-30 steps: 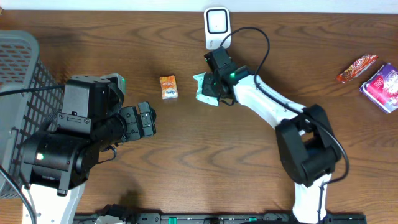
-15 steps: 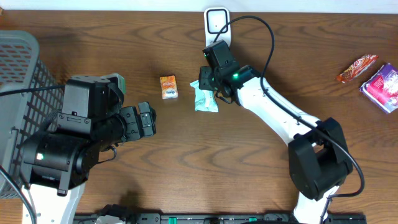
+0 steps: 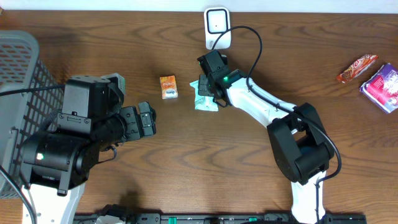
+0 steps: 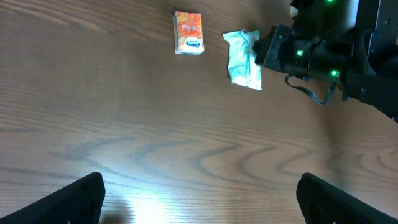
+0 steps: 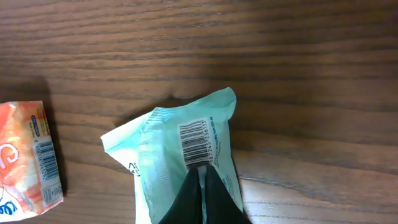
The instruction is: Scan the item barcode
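Note:
A mint-green packet (image 3: 206, 99) lies flat on the wooden table, barcode (image 5: 200, 142) facing up. My right gripper (image 3: 209, 86) hovers right over it, pointing down. In the right wrist view the gripper (image 5: 200, 169) is shut, its tips pressed together just below the barcode, with the packet (image 5: 161, 168) lying under them rather than between them. The white scanner (image 3: 216, 25) stands at the table's far edge, just behind the right gripper. My left gripper (image 3: 147, 119) waits at the left, open and empty. The packet (image 4: 244, 59) shows far ahead in its wrist view (image 4: 199, 202).
An orange packet (image 3: 168, 86) lies left of the green one, also seen in the wrist views (image 4: 188, 33) (image 5: 28, 158). A grey basket (image 3: 18, 74) stands at the far left. A red wrapper (image 3: 357, 67) and a purple packet (image 3: 380, 87) lie at the far right.
The green packet went from tilted in the right gripper to lying flat on the table. The right gripper let go, opened, then shut again above it. The left arm stayed still.

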### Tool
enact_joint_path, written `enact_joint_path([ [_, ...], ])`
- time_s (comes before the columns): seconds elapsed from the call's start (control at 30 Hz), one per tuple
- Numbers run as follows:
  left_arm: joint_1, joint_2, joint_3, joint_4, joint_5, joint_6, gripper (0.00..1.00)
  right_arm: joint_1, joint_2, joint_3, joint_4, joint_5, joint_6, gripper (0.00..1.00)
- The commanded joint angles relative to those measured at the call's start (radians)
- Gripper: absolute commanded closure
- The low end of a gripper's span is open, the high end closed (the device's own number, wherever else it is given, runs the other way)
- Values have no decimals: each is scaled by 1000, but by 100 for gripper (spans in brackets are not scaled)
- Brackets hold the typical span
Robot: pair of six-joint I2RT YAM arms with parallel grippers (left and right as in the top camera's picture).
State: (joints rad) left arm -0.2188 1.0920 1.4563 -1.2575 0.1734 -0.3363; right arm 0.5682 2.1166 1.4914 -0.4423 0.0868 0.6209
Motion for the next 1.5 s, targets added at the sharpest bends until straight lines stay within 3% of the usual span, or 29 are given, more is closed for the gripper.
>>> enact_joint_path([
  [0.0, 0, 0, 3, -4, -6, 10, 2, 8, 27, 1, -22, 9, 10, 99],
  [0.37, 0, 0, 3, -4, -6, 10, 2, 2, -228, 20, -187, 0, 3, 99],
  [0.9, 0, 0, 3, -4, -6, 10, 2, 47, 39, 10, -177, -29, 88, 99],
  [1.23, 0, 0, 3, -4, -6, 10, 2, 18, -144, 59, -300, -84, -39, 99],
  [1.47, 0, 0, 3, -4, -6, 10, 2, 35, -166, 58, -293, -6, -42, 82],
])
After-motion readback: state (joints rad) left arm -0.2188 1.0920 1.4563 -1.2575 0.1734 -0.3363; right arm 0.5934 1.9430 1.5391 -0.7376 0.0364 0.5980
